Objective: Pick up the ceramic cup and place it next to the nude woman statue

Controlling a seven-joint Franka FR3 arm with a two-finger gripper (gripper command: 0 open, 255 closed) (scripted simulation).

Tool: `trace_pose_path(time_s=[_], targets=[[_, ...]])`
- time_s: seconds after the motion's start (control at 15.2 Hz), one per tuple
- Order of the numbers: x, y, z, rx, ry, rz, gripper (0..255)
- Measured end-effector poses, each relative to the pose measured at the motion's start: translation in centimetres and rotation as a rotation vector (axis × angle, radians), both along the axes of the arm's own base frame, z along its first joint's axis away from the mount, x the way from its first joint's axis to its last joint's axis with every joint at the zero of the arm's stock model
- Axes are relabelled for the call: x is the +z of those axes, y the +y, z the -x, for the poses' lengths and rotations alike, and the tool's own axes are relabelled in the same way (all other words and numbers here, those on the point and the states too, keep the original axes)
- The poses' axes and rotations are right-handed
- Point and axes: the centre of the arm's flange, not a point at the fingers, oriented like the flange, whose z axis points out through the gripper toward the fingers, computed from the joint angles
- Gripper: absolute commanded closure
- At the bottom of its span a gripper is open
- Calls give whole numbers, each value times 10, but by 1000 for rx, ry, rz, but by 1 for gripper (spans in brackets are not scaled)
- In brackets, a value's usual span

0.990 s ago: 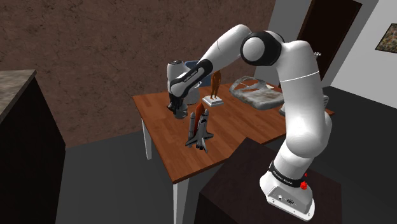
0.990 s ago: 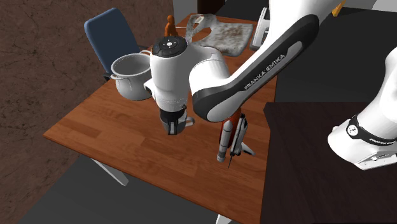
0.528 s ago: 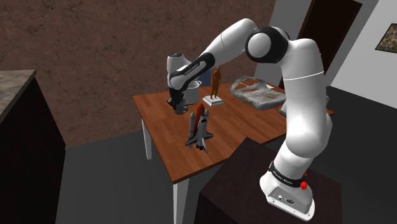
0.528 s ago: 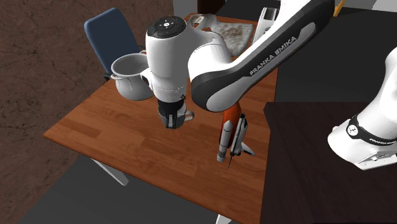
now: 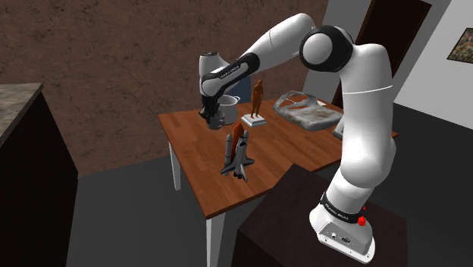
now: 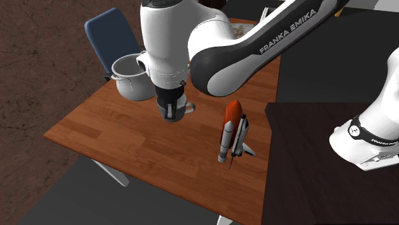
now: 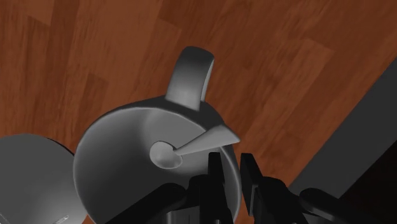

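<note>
Downward gripper (image 7: 231, 170), tight on cup (image 7: 127, 143) rim

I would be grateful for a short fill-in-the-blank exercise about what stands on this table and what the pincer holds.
1. The grey cup, clasped at its rim by the pincer, has one curved ___ on its side.
2. The chair beyond the wooden table is ___.
3. In the second exterior view, the grey pot stands to the cup's ___.
Missing words: handle; blue; left.
</note>
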Motion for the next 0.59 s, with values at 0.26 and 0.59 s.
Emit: trace_pose_path(time_s=[0.26, 0.59], targets=[[21, -1, 0, 0, 0, 0, 255], [47, 0, 1, 0, 0, 0, 255]])
